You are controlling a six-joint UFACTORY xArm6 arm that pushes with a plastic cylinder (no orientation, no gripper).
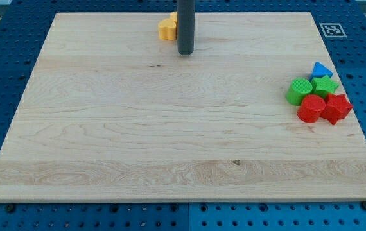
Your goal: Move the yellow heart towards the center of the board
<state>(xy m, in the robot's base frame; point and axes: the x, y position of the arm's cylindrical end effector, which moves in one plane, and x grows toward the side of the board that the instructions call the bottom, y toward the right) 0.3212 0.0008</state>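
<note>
The yellow heart point(167, 29) lies near the top edge of the wooden board point(138, 128), a little left of the middle. A second yellow piece shows just behind it, partly hidden by the rod. My tip point(184, 52) rests on the board just to the right of and slightly below the yellow heart, close to it; I cannot tell if it touches.
A cluster of blocks sits at the right edge: a blue triangle point(321, 68), a green cylinder point(298, 91), a green star point(325, 85), a red cylinder point(311, 108) and a red star point(337, 108). A marker tag point(332, 29) is at the top right corner.
</note>
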